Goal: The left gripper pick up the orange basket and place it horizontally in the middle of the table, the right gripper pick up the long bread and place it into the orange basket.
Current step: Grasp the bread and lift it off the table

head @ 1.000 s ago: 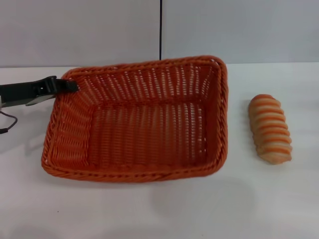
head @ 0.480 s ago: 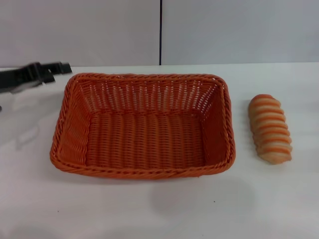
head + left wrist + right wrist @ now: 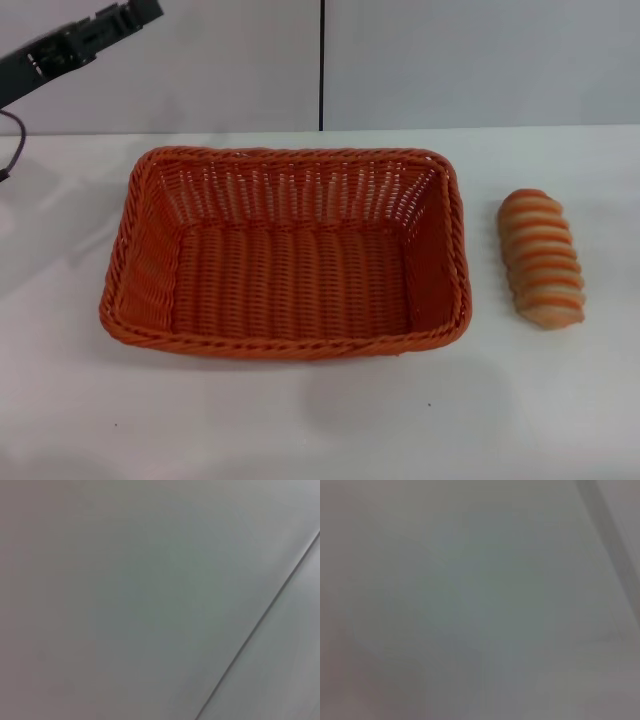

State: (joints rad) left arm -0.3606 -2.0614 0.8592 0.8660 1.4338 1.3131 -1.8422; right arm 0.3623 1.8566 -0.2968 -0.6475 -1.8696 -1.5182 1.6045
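Observation:
The orange basket (image 3: 285, 250) lies flat on the white table (image 3: 300, 420), near its middle, with its long side running left to right and nothing inside it. To its right, apart from it, the long bread (image 3: 542, 258) rests on the table, tan with orange-brown ridges. My left gripper (image 3: 140, 12) hangs high at the far left, in front of the wall, well above and clear of the basket's far left corner; it is open and empty. The right gripper is out of view. Both wrist views show only a plain grey surface crossed by a dark line.
A grey wall (image 3: 480, 60) with a dark vertical seam (image 3: 321, 65) rises behind the table's far edge. A thin black cable (image 3: 12, 140) hangs from the left arm at the left border. Bare tabletop lies in front of the basket and around the bread.
One second ago the left gripper held the basket's far left rim with that side tilted up. It has let go, the basket has settled flat, and the gripper has risen up and away.

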